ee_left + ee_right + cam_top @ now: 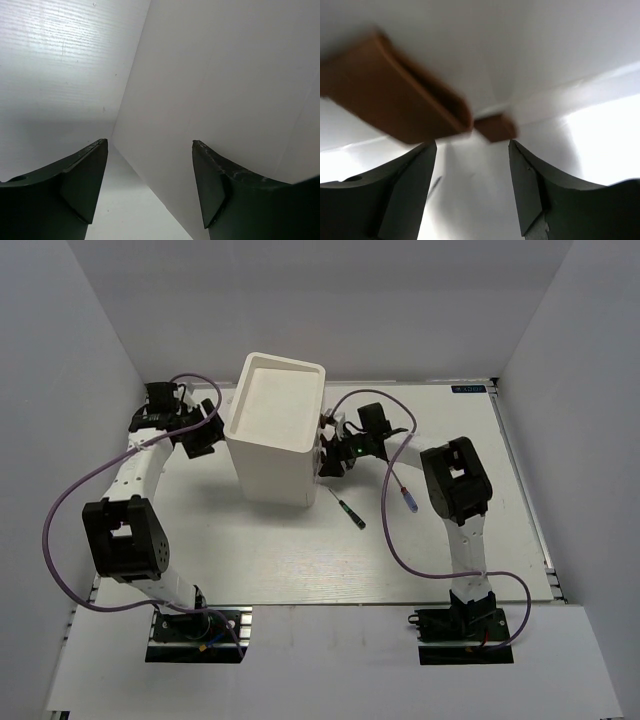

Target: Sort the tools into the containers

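Right end effector [472, 187]: jaws wide apart, nothing between them. A brown knob [395, 100] sits just above my left finger, blurred because it is so close. A smaller knob [495, 127] sits just above the gap. Can't tell whether either finger touches one.

Left end effector [150, 190]: also wide open and empty, facing the plain white wall of the box [272, 415]. It's near the wall, but contact is unclear.

Top view: the box is upper centre, with my end effectors on either side of it. The dark-green screwdriver [348, 508] lies on the worktop [300, 560] just below and right of the box. The blue-handled screwdriver [406, 498] is further right, beside my right arm. No other tools are in sight, and I can't see inside any drawer.

Risks as I read them:
- If I close on a knob off-centre, the fingers slip off or the drawer jams crooked.
- The box is tall. A pull or bump on the right could slide or tip it unless the left side braces it.
- My right cable [385, 530] runs right next to the blue screwdriver, so a swing could sweep it away.
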Robot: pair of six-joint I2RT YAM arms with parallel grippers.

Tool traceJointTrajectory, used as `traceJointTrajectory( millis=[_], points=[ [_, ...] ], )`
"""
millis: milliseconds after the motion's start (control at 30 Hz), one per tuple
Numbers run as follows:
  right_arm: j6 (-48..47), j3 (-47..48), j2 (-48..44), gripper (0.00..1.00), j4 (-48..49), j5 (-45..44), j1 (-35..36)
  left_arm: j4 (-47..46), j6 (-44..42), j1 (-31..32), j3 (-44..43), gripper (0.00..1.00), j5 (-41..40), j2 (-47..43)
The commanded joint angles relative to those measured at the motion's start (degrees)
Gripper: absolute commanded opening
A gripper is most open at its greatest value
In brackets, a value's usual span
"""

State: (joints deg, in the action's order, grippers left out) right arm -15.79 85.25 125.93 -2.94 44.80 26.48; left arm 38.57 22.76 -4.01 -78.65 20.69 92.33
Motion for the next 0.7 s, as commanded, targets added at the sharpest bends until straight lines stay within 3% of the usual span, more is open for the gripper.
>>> traceJointTrajectory(
  millis=[0, 500, 600, 667],
  points=[
    [-3.54, -1.22, -2.35, 0.66, 14.61, 0.21, -0.29, 0.72, 0.26, 0.85, 1.74, 0.79, 2.95, -3.92],
    [-5.03, -0.53, 0.54, 0.66, 21.4, 4.94, -1.96, -1.04, 0.79, 0.85, 3.59, 0.8, 3.48, -4.44],
    [-6.27, -0.09, 0.98, 0.62, 21.22, 8.19, -2.05, -1.04, 0.79, 0.85, 3.59, 0.8, 4.01, -3.92],
    [-6.71, 0.61, 1.68, 0.52, 20.87, 9.42, -2.22, -1.04, 1.31, 0.85, 4.12, 0.8, 4.01, -3.92]
  ],
)
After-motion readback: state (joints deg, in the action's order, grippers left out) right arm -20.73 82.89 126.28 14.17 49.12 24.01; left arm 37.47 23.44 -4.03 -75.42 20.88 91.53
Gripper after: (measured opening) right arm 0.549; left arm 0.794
